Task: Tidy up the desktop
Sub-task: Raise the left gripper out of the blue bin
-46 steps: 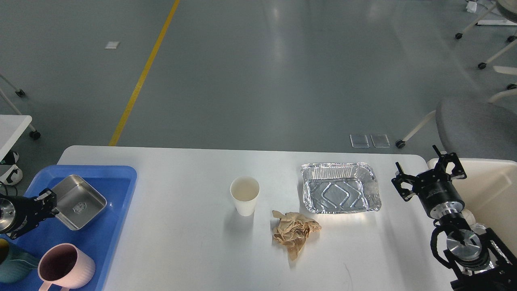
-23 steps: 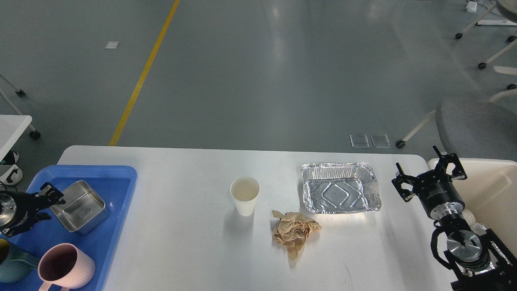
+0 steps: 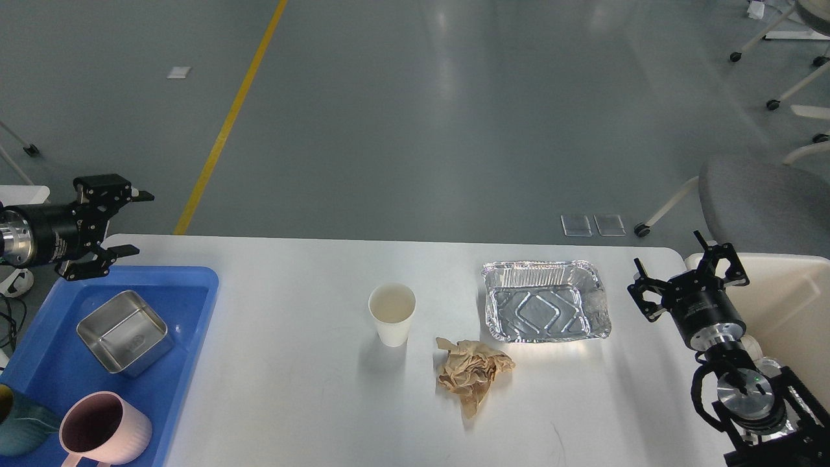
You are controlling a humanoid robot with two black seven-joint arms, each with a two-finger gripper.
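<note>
Desktop (image 3: 311, 402) w/ left end effector (image 3: 130, 222) now raised off tray (image 3: 188, 305), spread, empty; right end effector (image 3: 687, 266) spread.

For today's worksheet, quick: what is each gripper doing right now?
Left gripper: open, holding nothing, above the blue plastic tray.
Right gripper: open, holding nothing.

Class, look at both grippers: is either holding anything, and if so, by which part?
Nothing is held. The left gripper is open above the blue tray, and the right gripper is open, empty.
</note>
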